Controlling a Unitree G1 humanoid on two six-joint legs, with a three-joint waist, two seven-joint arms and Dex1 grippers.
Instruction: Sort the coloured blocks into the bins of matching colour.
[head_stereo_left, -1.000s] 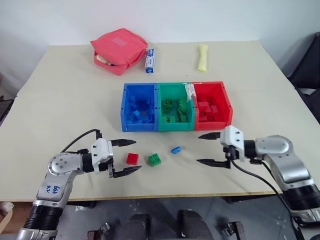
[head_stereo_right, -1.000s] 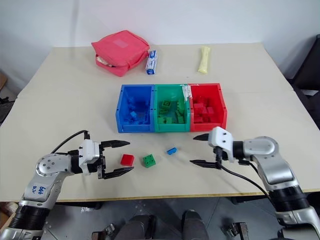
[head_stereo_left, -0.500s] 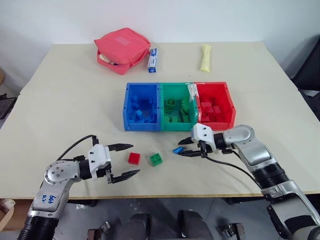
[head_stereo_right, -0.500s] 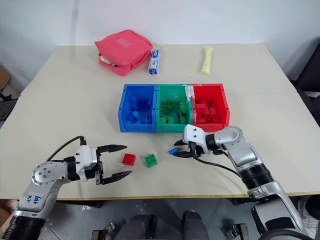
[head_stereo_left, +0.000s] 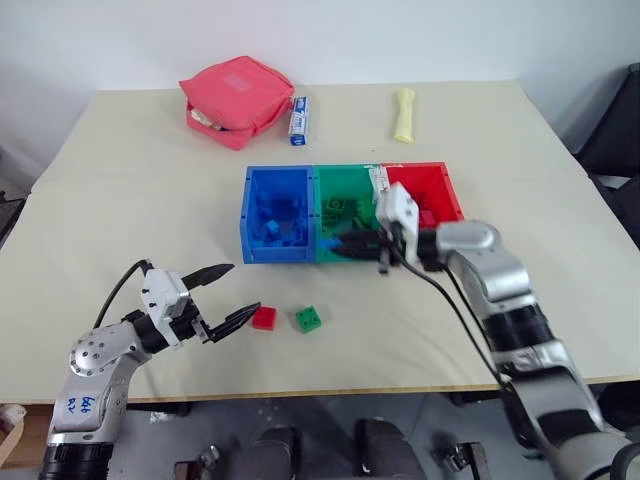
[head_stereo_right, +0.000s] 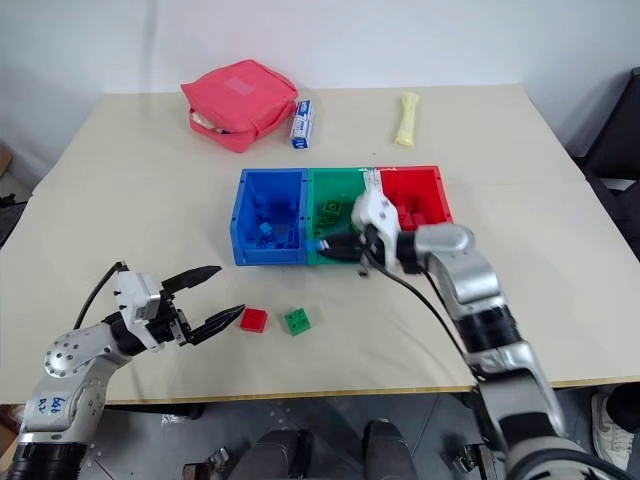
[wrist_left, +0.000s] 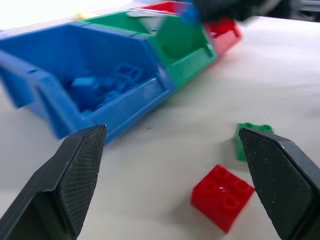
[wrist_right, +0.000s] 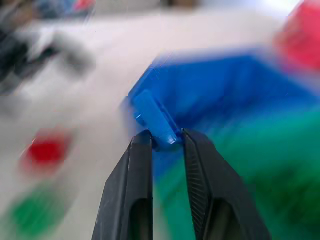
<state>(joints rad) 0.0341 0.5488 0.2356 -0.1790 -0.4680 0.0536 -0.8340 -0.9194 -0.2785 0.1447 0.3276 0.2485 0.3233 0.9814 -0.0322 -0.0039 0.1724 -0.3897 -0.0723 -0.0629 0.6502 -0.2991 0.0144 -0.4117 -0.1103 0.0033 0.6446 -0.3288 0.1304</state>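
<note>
Two blocks are left on the table: the red block (head_stereo_left: 265, 317) just beside the tips of the spread, empty left gripper (head_stereo_left: 222, 297), and the green block (head_stereo_left: 308, 319) next to it. Farther back, the right gripper (wrist_right: 163, 142) pinches a blue block (wrist_right: 154, 118) over the front of the bins (head_stereo_left: 281, 249), which already hold many sorted blocks.

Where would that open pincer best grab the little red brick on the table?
Probably across two flat opposite sides of the red brick, coming from its left, where the open left pincer already sits. Its studs face up and the green brick lies apart on its right, so the side walls are free.
</note>
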